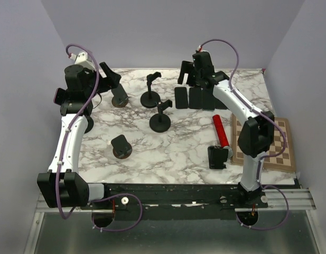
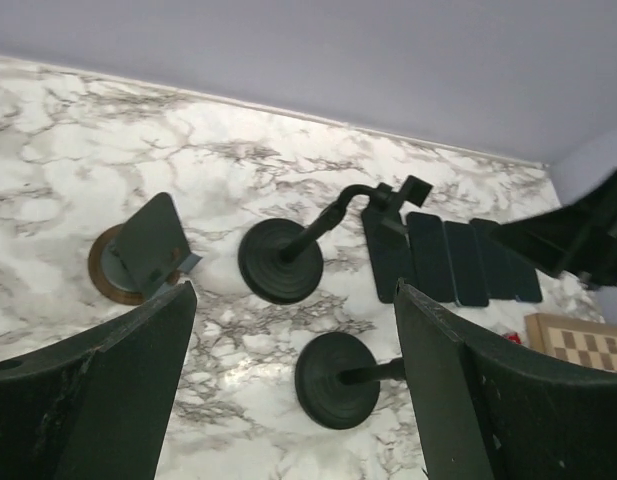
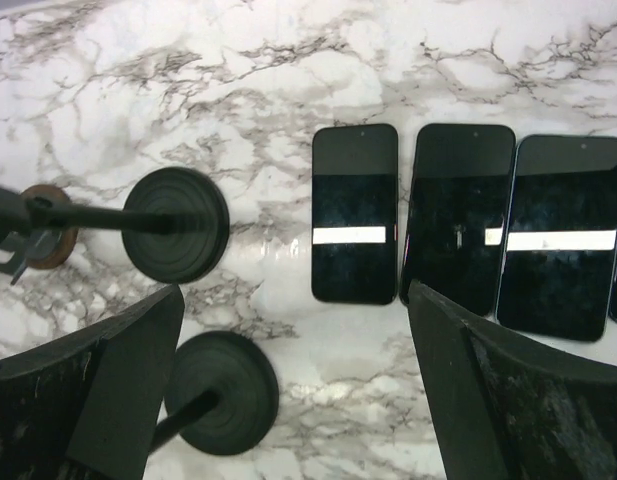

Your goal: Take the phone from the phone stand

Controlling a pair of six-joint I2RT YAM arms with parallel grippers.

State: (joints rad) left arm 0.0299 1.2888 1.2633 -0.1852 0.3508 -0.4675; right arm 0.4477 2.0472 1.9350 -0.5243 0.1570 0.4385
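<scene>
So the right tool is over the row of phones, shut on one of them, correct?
Not shut on one: the right tool is open and empty, over the row of phones lying flat on the table. The right wrist view shows this.

Glossy phones (image 3: 354, 228), marble-look table (image 3: 238, 80)

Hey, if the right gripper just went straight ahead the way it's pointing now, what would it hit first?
Most likely the leftmost phone in the row lying flat below it, or the bare marble table just beside that phone; depth is hard to judge. The right gripper is open and empty, with nothing nearer in its line.
</scene>
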